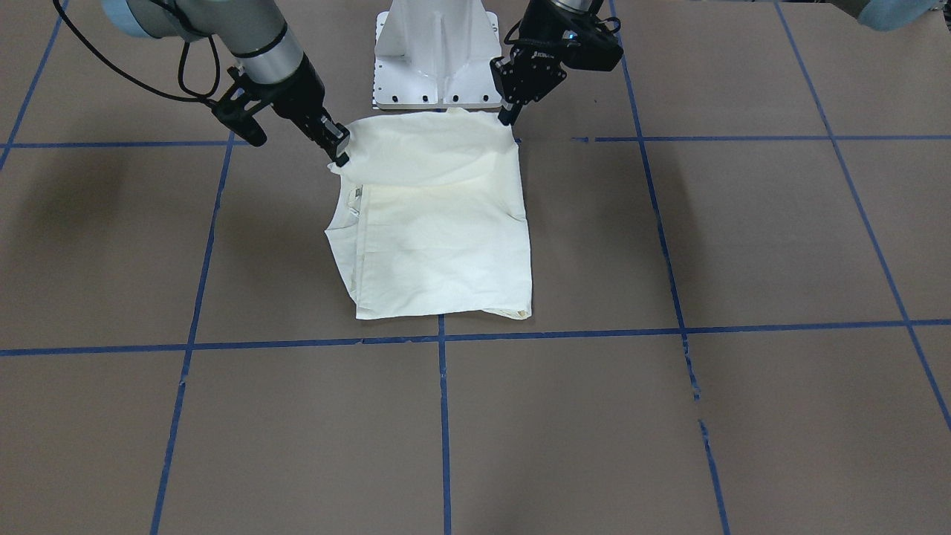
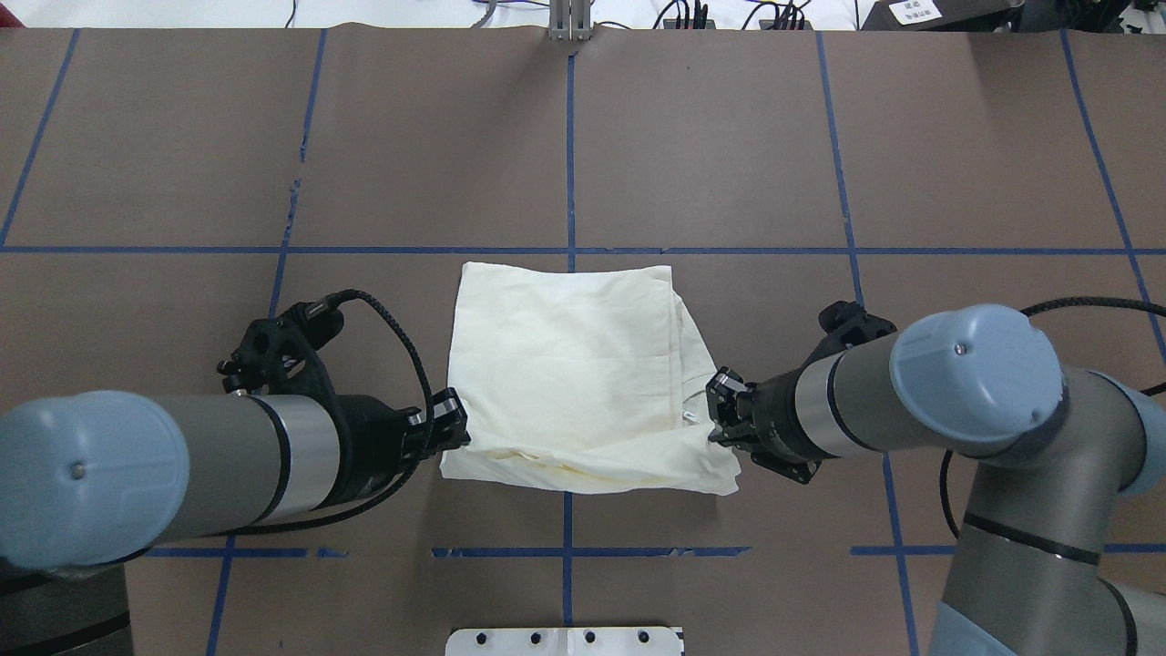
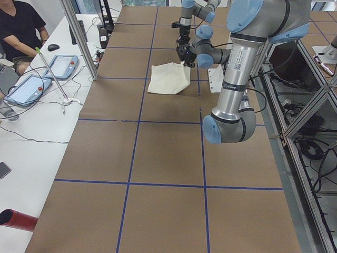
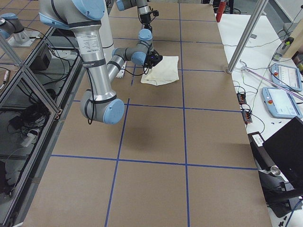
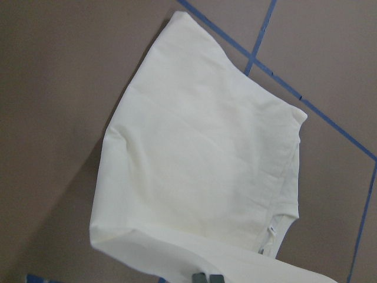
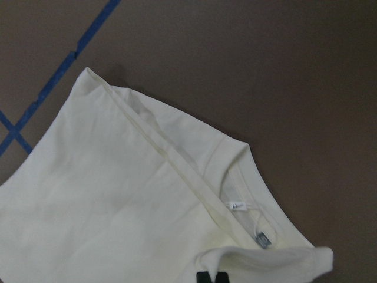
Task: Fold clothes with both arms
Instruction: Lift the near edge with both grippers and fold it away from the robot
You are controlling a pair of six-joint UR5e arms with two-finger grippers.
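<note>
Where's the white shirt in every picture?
Front-facing: shirt in the middle, a bit above centre.
Overhead: shirt in the middle, a bit below centre.
Left side: shirt small, near the top, centre.
Right side: shirt small, near the top, centre.
Left wrist: shirt fills the middle.
Right wrist: shirt fills the lower left.
Shared landmark: the blue tape line just beyond the shirt's edge farthest from the robot.

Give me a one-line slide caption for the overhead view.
Left gripper and right gripper each pinch a near corner of the folded cream shirt on the blue-taped brown table.
</note>
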